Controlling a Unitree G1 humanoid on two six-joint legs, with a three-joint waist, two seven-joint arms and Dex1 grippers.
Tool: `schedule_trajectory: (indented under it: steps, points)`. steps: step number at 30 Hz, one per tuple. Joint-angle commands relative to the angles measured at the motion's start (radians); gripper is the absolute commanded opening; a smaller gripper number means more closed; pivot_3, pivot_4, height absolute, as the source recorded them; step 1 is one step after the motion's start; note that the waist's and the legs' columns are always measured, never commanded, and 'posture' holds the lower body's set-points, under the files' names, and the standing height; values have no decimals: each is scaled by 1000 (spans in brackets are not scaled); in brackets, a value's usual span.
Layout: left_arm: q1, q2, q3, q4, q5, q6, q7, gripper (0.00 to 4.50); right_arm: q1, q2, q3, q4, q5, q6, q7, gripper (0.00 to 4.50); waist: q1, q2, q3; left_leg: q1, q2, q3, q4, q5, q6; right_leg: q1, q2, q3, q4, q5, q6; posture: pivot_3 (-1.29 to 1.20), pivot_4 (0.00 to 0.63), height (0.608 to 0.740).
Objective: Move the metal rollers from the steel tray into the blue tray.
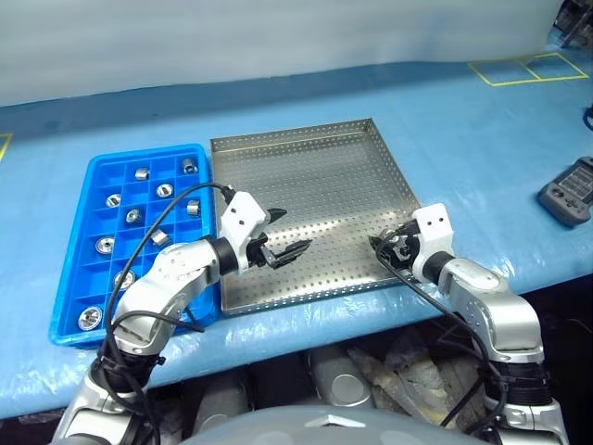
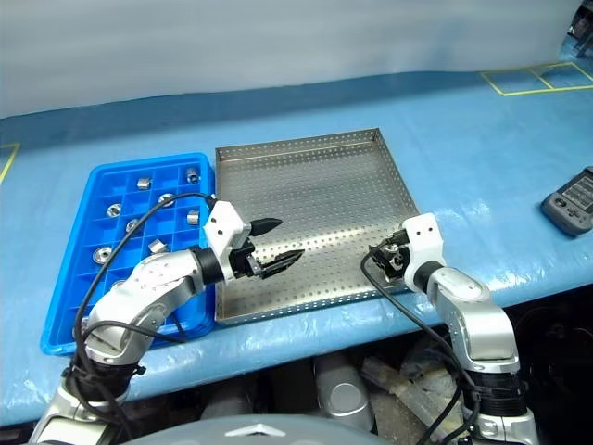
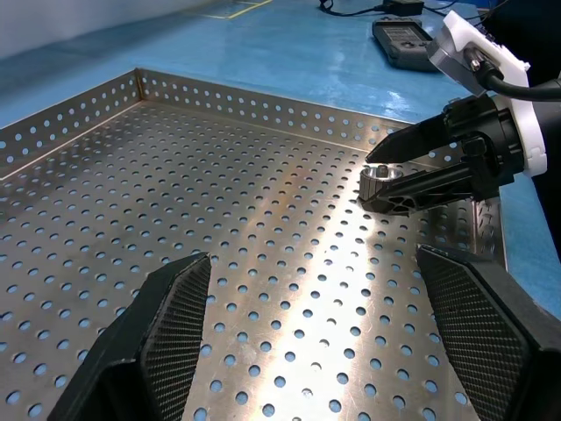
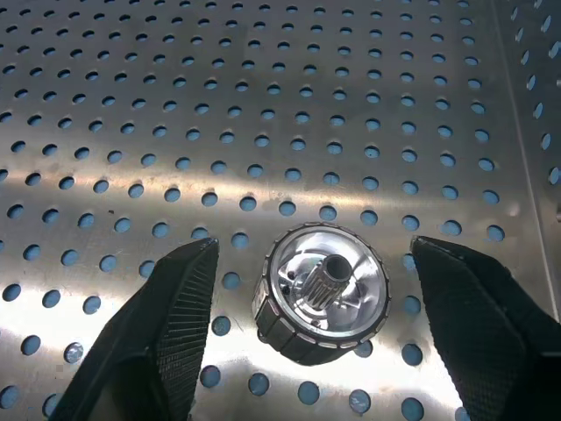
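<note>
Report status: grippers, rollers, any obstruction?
Left gripper open, empty, over steel tray. Right gripper straddling last roller, not clamped. Other rollers in blue tray. Nothing blocking.

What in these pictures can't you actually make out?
- Whether the right pincer already touches the roller between its fingers: the right wrist view shows gaps, while in the left wrist view the fingers cover it.
- The near end of the blue tray: the left arm covers it in the head views, so the rollers there can't be fully counted.
- The dark handheld device: cut off by the picture edge, too small to identify.
</note>
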Motion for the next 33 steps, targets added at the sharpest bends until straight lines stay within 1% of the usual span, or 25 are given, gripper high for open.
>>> schedule_trajectory:
  steps: [1, 4, 10, 16, 18, 22, 26, 28, 29, 33]
  points:
    - [-1, 4, 16, -51, 2, -8, 4, 4079, -6, -1, -16, -4, 8, -9, -8, 2631, 5, 0, 0, 0, 0, 0, 0, 0, 0, 0, 0, 0, 0, 0, 0, -259, 150, 740]
    - [-4, 4, 16, -48, 1, -9, 4, 4079, -8, -1, -15, -6, 10, -8, -11, 1750, 7, 0, 0, 0, 0, 0, 0, 0, 0, 0, 0, 0, 0, 0, 0, -260, 150, 740]
    - [-3, 4, 19, -49, -1, -9, 5, 4079, -13, -2, -21, -6, 20, -7, -15, 1719, 7, 0, 0, 0, 0, 1, 0, 0, 0, 0, 0, 2, 0, 0, 1, -260, 150, 740]
    - [12, 16, 46, -69, -9, 2, 13, 4079, -44, -3, 8, -45, 25, -26, -4, 1719, 6, 0, 0, 0, 0, 3, 0, 0, 1, 0, 1, 3, 0, 1, 1, -236, 150, 740]
    - [38, 27, 85, -94, -22, 15, 28, 4079, -71, 3, 33, -61, 38, -44, 20, 1719, 6, 0, 0, 0, 0, 4, 0, 0, 1, -1, 1, 4, 0, 1, 1, -223, 150, 740]
    - [144, 55, 199, -180, -55, 48, 60, 4079, -145, 20, 114, -72, 58, -73, 79, 1719, 3, 0, 0, 2, 4, 7, -1, -1, 1, -1, 5, 9, 0, 1, 1, -181, 150, 740]
    - [271, 94, 364, -274, -90, 93, 90, 4079, -255, 58, 223, -20, 61, -119, 155, 1719, 17, -2, 1, 2, 7, 9, -1, -1, 1, -2, 10, 14, 0, 1, 2, -109, 150, 740]
    - [330, 115, 443, -320, -98, 113, 107, 4079, -314, 86, 272, 22, 58, -144, 192, 1719, 33, -3, 2, 3, 8, 9, -1, -2, 1, -2, 11, 14, 0, 1, 2, -71, 150, 740]
    - [355, 120, 480, -344, -103, 124, 118, 4079, -341, 99, 297, 43, 55, -155, 211, 1719, 47, -3, 2, 7, 9, 9, -1, -2, 1, -3, 12, 14, 0, 2, 2, -49, 150, 740]
    - [436, 127, 591, -421, -111, 155, 157, 4079, -415, 143, 367, 112, 46, -191, 265, 1719, 99, -4, 3, 7, 9, 8, -1, -3, 1, -3, 11, 14, -1, 2, 1, 19, 150, 740]
